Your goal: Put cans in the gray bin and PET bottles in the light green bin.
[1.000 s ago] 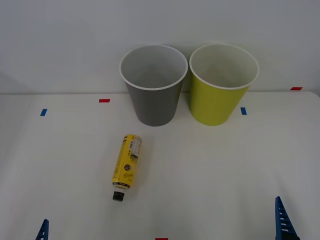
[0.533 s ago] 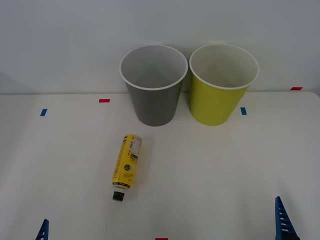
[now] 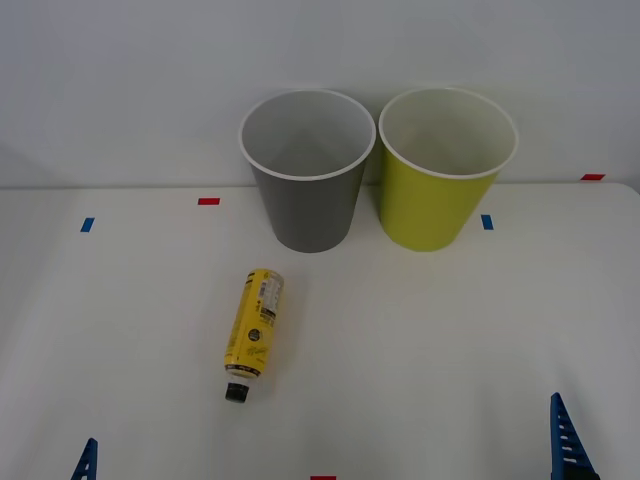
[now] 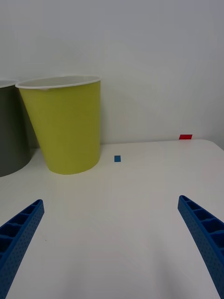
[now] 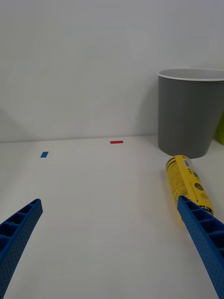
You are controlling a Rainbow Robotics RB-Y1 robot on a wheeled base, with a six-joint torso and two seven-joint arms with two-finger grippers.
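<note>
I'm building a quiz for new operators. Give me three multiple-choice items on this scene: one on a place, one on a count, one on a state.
1. Where is the PET bottle?
A. inside the gray bin
B. on the table, nearer than the gray bin
C. held by a gripper

2. How many bins stand on the table?
A. one
B. two
C. three

3. How is the bottle posed?
A. lying on its side
B. upright
C. leaning on a bin

Key: B, it rests on the table before the gray bin; B, gray bin plus light green bin; A, it lies flat, black cap nearest the camera.

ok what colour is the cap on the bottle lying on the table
Black, on the yellow-wrapped bottle; its cap shows best in the front view.
</note>
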